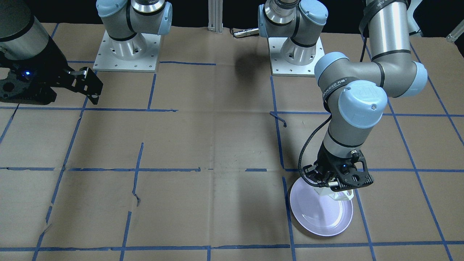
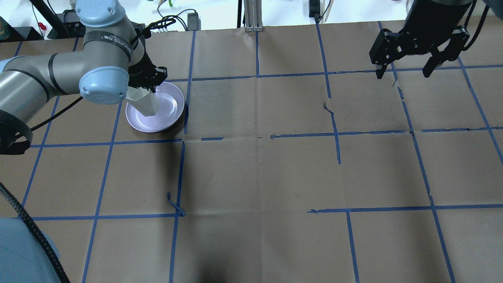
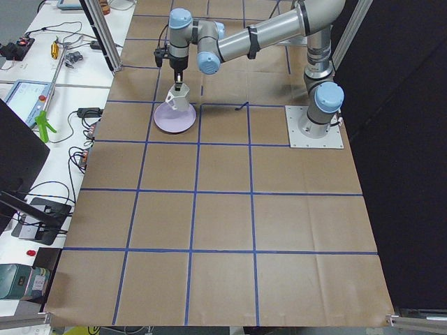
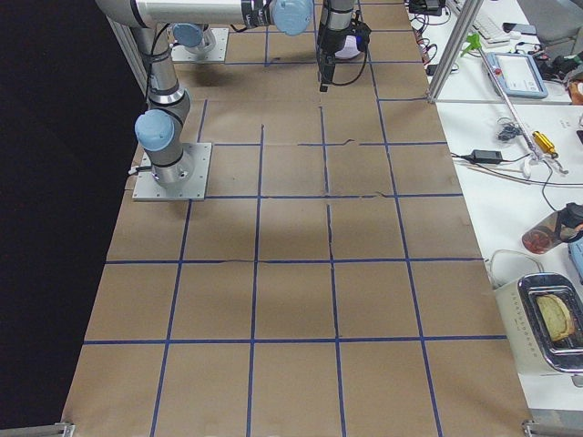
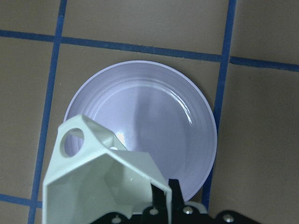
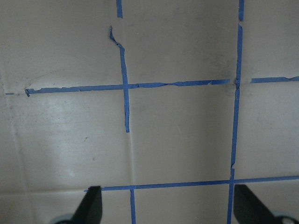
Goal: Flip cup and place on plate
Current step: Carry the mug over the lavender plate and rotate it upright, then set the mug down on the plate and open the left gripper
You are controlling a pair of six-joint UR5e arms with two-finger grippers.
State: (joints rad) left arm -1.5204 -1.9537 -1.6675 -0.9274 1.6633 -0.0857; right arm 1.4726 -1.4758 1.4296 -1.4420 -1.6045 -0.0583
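The white faceted cup [image 2: 144, 103] hangs mouth-up in my left gripper [image 2: 147, 84], which is shut on its rim. It is over the pale lavender plate [image 2: 169, 106], on the plate's side nearer the robot. I cannot tell whether its base touches the plate. The left wrist view looks into the cup's mouth [image 5: 93, 182], with the angular handle at upper left and the plate [image 5: 159, 112] below. In the front view the cup [image 1: 342, 196] shows just under the left gripper [image 1: 335, 183], by the plate [image 1: 319, 214]. My right gripper [image 2: 402, 73] is open and empty, high at the far right.
Brown paper with a blue tape grid covers the table [image 2: 259, 169]. Tape is torn and lifted in spots [image 2: 175, 204]. The two arm bases [image 1: 125, 54] [image 1: 295, 54] stand at the robot's edge. Benches with electronics lie beyond the far edge [image 3: 42, 112].
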